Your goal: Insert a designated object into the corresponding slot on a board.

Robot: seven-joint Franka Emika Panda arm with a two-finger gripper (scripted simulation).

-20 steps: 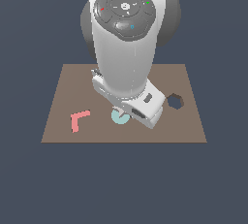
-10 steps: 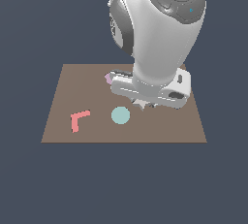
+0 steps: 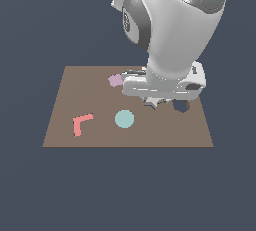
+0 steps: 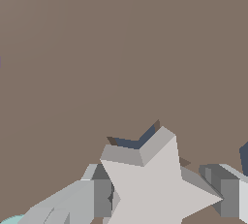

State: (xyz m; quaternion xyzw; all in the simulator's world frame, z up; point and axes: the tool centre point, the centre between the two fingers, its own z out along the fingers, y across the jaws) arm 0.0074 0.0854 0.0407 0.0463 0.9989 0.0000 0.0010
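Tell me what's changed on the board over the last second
The claw, shut on the star piece, swung toward the exterior view's right and now sits over the star slot, uncovering the teal disc. The pink L piece, lilac piece and board stayed put.

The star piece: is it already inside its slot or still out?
Not fully in: the star sits raised over the slot, dark gaps showing at its edges.

matt brown board (image 3: 65, 130), smooth pale star piece (image 4: 160, 189) (flat shading), glossy white arm (image 3: 175, 30)
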